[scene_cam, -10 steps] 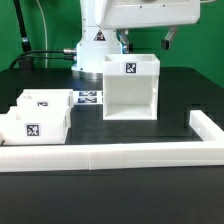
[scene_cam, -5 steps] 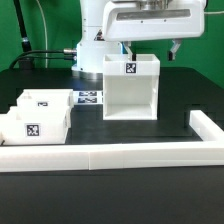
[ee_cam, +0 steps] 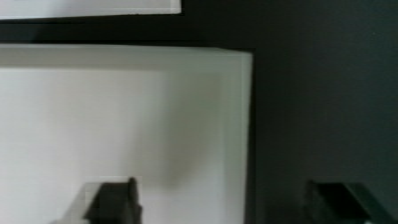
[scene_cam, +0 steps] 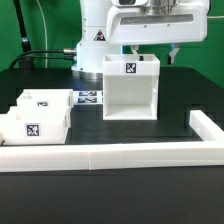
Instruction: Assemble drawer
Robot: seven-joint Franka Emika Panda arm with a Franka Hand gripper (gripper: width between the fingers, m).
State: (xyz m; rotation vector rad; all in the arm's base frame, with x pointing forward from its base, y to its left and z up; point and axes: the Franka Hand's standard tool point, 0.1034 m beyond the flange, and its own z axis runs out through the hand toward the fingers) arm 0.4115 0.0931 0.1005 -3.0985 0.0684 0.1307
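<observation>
The claw (scene_cam: 152,50) straddles the right wall of the big white plastic box (scene_cam: 130,95), which stands in the middle of the black table (scene_cam: 110,198), so it should close now and pinch that wall gently.

Setting: robotics laboratory bench.
Worktop (scene_cam: 185,95): matt black, edged by a low white rail (scene_cam: 110,157).
Machine: white robot arm (scene_cam: 97,40) standing at the rear, cables (scene_cam: 45,55) beside it.
Tracking aids: marker board (scene_cam: 88,98); square tag on the drawer casing (scene_cam: 130,92).
Backdrop: green wall (scene_cam: 45,20).
</observation>
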